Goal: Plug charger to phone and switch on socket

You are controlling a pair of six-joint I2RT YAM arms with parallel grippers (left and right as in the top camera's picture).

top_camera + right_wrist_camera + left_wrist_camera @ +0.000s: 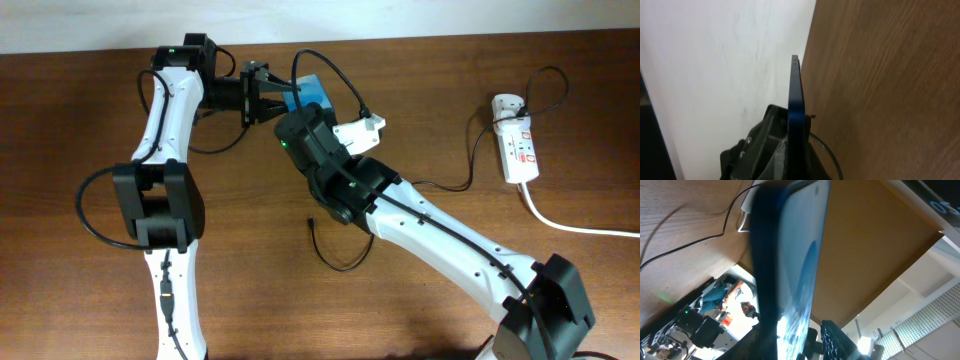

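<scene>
The phone (312, 92) is held off the table at the back centre, its blue screen facing the front. My left gripper (285, 98) reaches in from the left and is closing on it. In the left wrist view the phone (790, 255) fills the space between the fingers. My right gripper (300, 122) comes from below. In the right wrist view the phone (796, 110) rises edge-on from between its jaws. The charger's black cable runs from its white adapter (506, 103) on the socket (517, 150), and its tip (312, 221) lies loose on the table.
The socket's thick white cord (570, 228) runs off to the right edge. A black camera cable (335, 72) arcs over the phone. The right arm (450, 240) crosses the table's middle over the charger cable. The wall is just behind the phone.
</scene>
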